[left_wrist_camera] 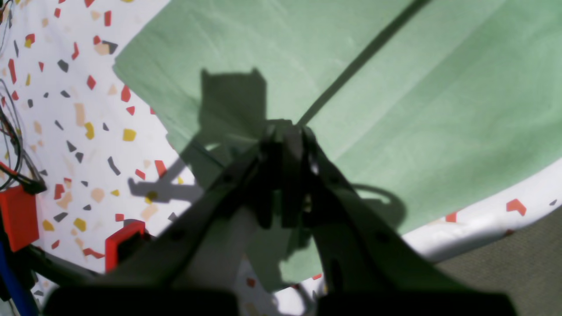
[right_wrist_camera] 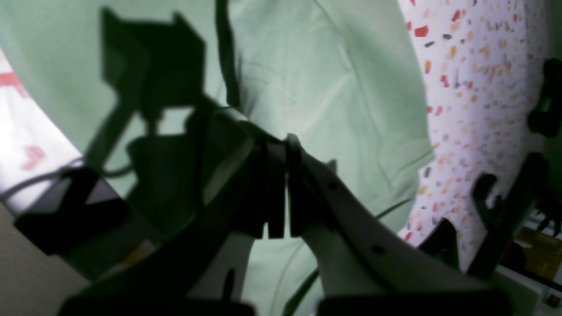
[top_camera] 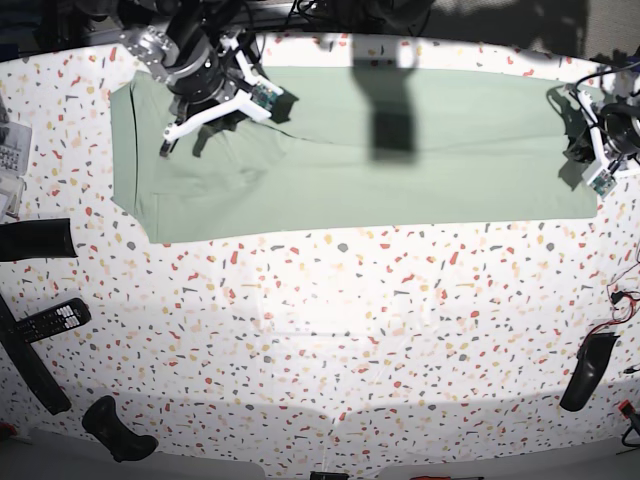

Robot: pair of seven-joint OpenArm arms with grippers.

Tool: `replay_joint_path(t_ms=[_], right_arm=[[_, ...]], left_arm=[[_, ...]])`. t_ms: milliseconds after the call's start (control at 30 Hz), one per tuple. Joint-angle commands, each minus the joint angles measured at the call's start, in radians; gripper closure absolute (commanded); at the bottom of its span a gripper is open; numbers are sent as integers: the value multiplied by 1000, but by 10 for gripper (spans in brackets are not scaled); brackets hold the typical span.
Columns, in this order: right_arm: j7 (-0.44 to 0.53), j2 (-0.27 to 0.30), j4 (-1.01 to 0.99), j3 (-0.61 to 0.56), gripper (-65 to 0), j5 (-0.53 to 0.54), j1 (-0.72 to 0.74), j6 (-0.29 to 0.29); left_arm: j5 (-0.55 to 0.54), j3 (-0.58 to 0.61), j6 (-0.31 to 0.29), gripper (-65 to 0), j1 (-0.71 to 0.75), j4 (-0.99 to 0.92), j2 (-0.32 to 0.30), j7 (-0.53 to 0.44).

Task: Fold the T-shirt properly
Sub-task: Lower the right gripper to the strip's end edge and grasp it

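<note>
The pale green T-shirt lies flat as a long band across the far side of the speckled table. My right gripper hangs over its left end, near the sleeve. In the right wrist view the right gripper is shut, its tips over the T-shirt beside a dark fold line; no cloth shows between the jaws. My left gripper is at the shirt's right end. Up close the left gripper is shut, with its tips where a dark fold edge of the T-shirt ends.
A remote control and dark objects lie along the left side, and another dark object lies at the right. Red parts and cables sit beside the left arm. The table's edge runs close to the shirt.
</note>
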Motion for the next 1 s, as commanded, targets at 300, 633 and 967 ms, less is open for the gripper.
replay_joint_path(t_ms=[300,633,967], right_arm=[[-67,58,37,4,0,-14,4,-6],[-67,58,37,4,0,-11,4,-7],[-60,58,37,4,-216,-66,8,-140]], left_arm=[[-2,-10,4,0,-8,16,-23,12],[-2,-10,4,-206,-8,16,-23,13],[228,-10,195,-312,-8,16,-23,255]])
